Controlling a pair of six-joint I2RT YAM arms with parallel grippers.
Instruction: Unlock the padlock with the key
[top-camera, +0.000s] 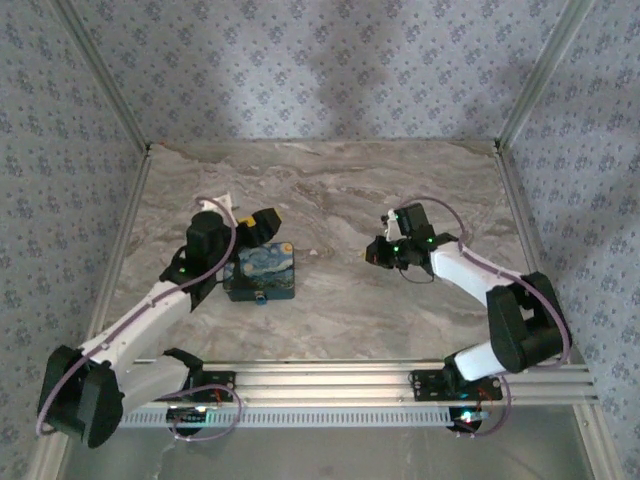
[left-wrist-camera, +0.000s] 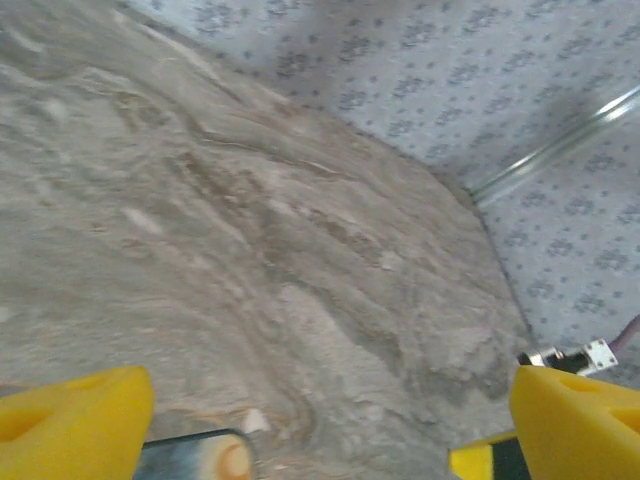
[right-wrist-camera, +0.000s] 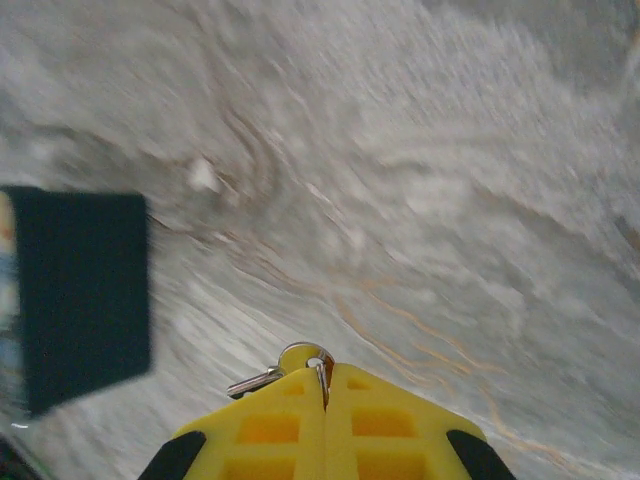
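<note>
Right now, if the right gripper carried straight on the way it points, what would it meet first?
Probably the bare marble table: tabletop lies ahead of the right gripper, which is shut on the key. The painted box sits left of that line, though depth is unclear.

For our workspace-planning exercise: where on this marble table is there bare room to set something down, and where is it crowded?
Free: the table's far half along the back wall; the middle strip between Starry Night box and right gripper. Crowded: the left gripper over the box, padlock at its near edge.
</note>
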